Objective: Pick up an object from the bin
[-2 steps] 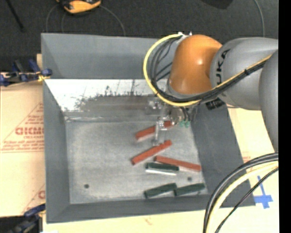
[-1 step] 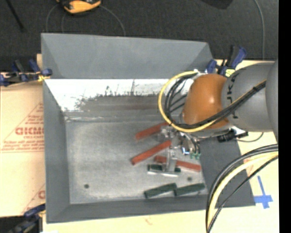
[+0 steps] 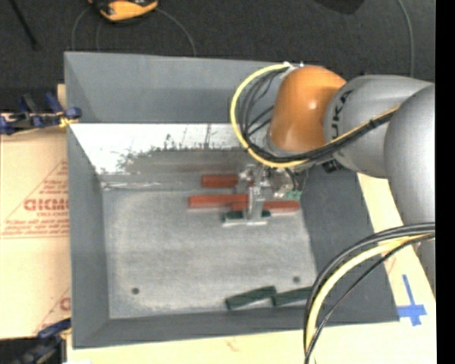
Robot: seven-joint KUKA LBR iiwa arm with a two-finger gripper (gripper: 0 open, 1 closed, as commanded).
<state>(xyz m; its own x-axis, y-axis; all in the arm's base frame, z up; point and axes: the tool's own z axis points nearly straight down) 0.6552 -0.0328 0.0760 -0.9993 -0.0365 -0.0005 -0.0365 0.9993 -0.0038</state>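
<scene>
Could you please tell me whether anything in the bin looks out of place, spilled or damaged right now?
Nothing stands out. A few red-brown bars lie flat near the back wall of the bin, close about the gripper, and two dark green pieces lie flat along the front wall.

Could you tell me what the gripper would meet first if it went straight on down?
Most likely the long red bar lying under the gripper, toward the back of the bin; its height above it is unclear.
</scene>
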